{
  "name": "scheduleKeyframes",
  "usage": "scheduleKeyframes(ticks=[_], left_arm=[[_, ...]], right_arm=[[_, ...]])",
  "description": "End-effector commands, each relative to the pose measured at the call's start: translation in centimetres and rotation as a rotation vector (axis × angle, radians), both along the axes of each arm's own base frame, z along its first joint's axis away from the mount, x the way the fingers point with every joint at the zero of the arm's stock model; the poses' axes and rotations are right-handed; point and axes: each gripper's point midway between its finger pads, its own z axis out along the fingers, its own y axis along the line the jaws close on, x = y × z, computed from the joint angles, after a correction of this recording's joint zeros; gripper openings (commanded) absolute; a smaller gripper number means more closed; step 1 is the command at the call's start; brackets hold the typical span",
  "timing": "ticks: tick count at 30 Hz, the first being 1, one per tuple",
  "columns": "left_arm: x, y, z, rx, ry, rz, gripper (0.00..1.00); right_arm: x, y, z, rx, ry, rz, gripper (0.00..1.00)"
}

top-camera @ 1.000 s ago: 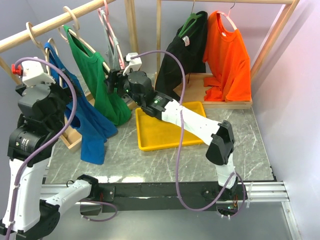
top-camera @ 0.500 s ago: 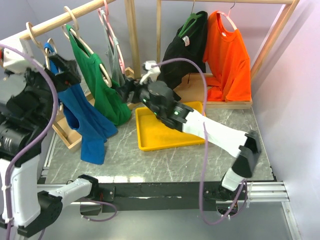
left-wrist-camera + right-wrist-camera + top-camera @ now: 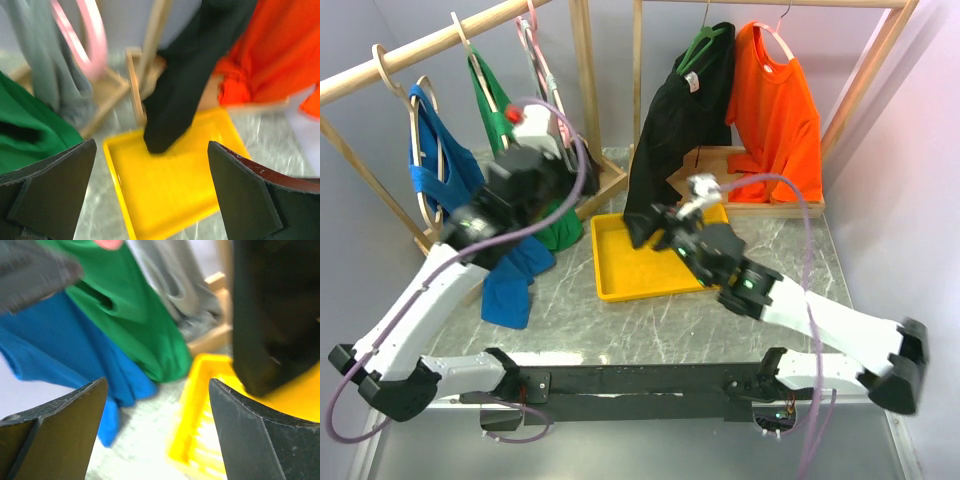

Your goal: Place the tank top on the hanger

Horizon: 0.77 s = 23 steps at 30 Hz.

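Tank top (image 3: 440,175) hung at the far left of the sloping wooden rail (image 3: 470,28), its straps up on the hanger (image 3: 388,82) whose curved hook sat over the rail; lower blue folds drooped down toward the marble table (image 3: 800,260); in the right wrist view the same blue cloth filled the left side, just beside the green tank top (image 3: 140,325); left arm reached up from the near-left corner and crossed in front of the blue cloth's lower part, touching or not could not be told from above; left gripper (image 3: 151,150) stood with jaws spread wide and nothing between them, both dark fingers framing the yellow tray (image 3: 170,195) below; that view also showed a grey top (image 3: 45,60) and a blurred pink hanger (image 3: 90,45) at upper left, and a black garment (image 3: 185,85) whose hem dipped into the tray's far edge; orange T-shirt (image 3: 780,110) hung on the right rack next to the black garment, its bottom bunched on the rack's wooden base; right arm stretched from the near-right corner across the table, its wrist over the tray's right side; right gripper (image 3: 158,382) also had its jaws apart and held nothing, pointing toward the green and blue tops; neither gripper touched the tank top or the hanger; right wrist picture was blurred, so fine detail of the cloth was unreadable.
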Motion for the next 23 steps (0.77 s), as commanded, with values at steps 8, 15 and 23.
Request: scheduleKeyframes(ticks=[8,15,23], left_arm=[[-6.2,-6.9,-15.8,-0.145,0.137,-0.148,0.99],[-8.1,-6.3,-19.9,-0.245,0.224,-0.126,0.99],[-8.5,-6.7,-19.4,-0.237,0.217,-0.166,1.00]], right_arm=[[-4.0,-10.7,-9.7,0.059,0.168,-0.204,0.96],[-5.1,-13.7,-14.0,0.103,0.216,-0.271,1.00],[-4.9,-15.3,-15.2,0.136,0.243,-0.362,1.00]])
